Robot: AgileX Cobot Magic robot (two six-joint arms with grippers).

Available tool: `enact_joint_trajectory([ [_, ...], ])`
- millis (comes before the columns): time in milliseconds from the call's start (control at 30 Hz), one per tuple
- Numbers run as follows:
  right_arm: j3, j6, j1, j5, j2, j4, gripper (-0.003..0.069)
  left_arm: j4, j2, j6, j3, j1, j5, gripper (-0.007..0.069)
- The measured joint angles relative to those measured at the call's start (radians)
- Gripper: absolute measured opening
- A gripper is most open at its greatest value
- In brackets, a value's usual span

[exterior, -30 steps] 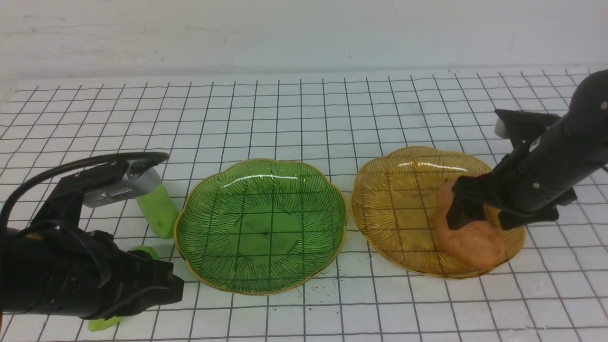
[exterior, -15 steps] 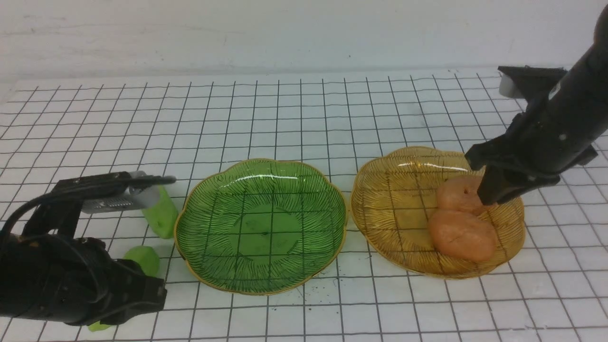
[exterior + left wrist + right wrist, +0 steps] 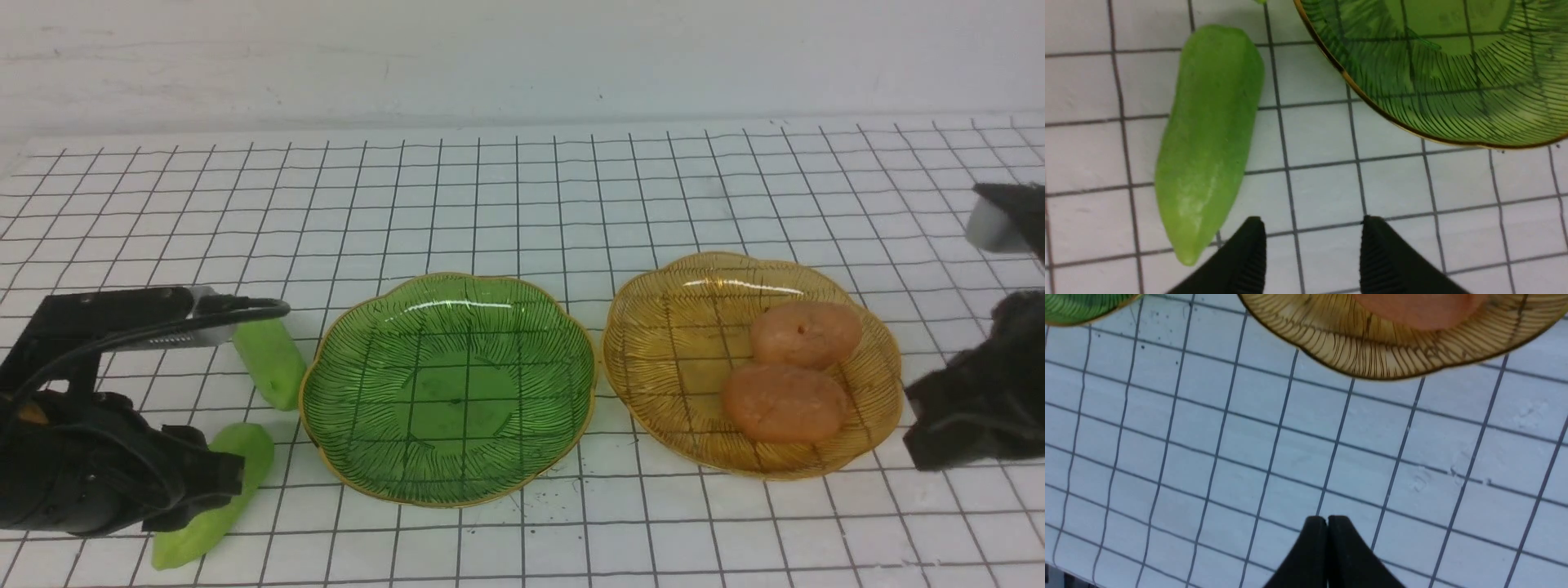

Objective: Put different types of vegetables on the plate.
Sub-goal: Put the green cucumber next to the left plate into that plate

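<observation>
Now | my right claw (image 3: 1327, 518) withdrawn lower right, clenched empty | orange-brown oval potatoes (image 3: 784, 402) plated | left claw (image 3: 1310, 222) released, pale-green cucumber (image 3: 1208, 134) next

green plate (image 3: 367, 343): glossy, ribbed, glass-like | cucumber piece (image 3: 1208, 139): smooth, faint sheen | fingers (image 3: 1249, 265): matt, ridged

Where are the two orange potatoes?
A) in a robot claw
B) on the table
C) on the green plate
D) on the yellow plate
D: the far potato and the near potato both lie on the yellow plate.
</observation>
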Motion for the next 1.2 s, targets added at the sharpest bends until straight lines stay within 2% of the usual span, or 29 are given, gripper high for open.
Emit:
enact_joint_trajectory([
  [67,0.020,-0.003,0.000,0.000,-0.017,0.000,-0.0013,0.013,0.001,0.000,0.000,0.000,-0.018,0.0340],
  [167,0.053,-0.006,0.000,0.003,-0.045,0.000,-0.0014,0.049,0.022,-0.001,0.000,0.000,-0.065,0.0435],
  [300,0.053,-0.006,0.000,0.003,-0.045,0.001,-0.0014,0.108,0.101,-0.002,0.000,0.000,-0.107,0.0477],
  [767,0.053,-0.012,0.000,0.003,-0.045,0.000,-0.0014,0.167,0.393,-0.002,-0.013,0.001,-0.268,0.0470],
  [833,0.053,-0.013,0.000,0.003,-0.045,0.000,-0.0014,0.162,0.417,-0.002,-0.012,0.001,-0.261,0.0449],
  [900,0.053,-0.013,0.000,0.003,-0.045,0.000,-0.0014,0.157,0.443,-0.006,-0.009,0.000,-0.249,0.0384],
  [1067,0.053,-0.018,0.000,0.003,-0.045,0.000,-0.0014,0.159,0.437,-0.053,-0.013,0.000,-0.219,0.0381],
  [1200,0.053,-0.029,0.000,-0.003,-0.045,0.000,-0.0014,0.165,0.381,-0.078,-0.034,0.000,-0.070,0.0381],
])
